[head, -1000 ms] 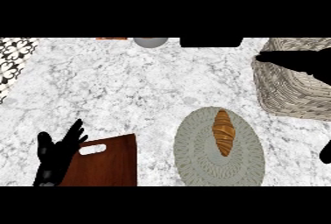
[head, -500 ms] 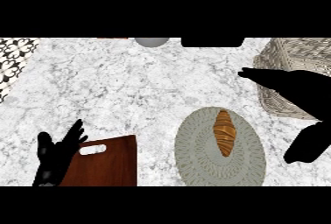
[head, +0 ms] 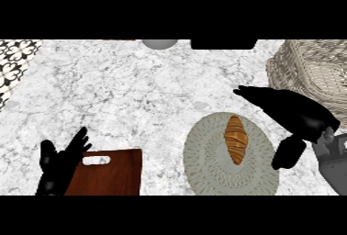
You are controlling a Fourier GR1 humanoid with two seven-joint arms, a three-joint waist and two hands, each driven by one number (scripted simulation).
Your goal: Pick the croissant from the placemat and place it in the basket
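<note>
Croissant (head: pixel 235 138) is our anchor: it lies on the upper middle of the round grey placemat (head: pixel 230 158), untouched. Our right hand (head: pixel 295 114) hangs just to its right, fingers straight and spread, reaching up and to the left past the croissant's far end, the thumb hanging down beside the placemat's right edge — nothing is held. The woven basket (head: pixel 308 69) sits up and to the right of the croissant, beyond the hand. Our left hand (head: pixel 61 160) rests well to the croissant's left, open with fingers up, at the corner of a brown cutting board (head: pixel 108 174).

What we judge could go wrong: the hand is beside the croissant, not over it, so closing from here would catch air or nudge the pastry sideways across the placemat. A low approach could also drag the placemat on the counter (head: pixel 129 92). On the way to the basket, a low carry could clip its near rim.

The croissant's long axis runs almost straight away from us, one tip toward the far side of the counter, the other toward us, tilted only slightly — so a grasp across its narrow middle seems best.
</note>
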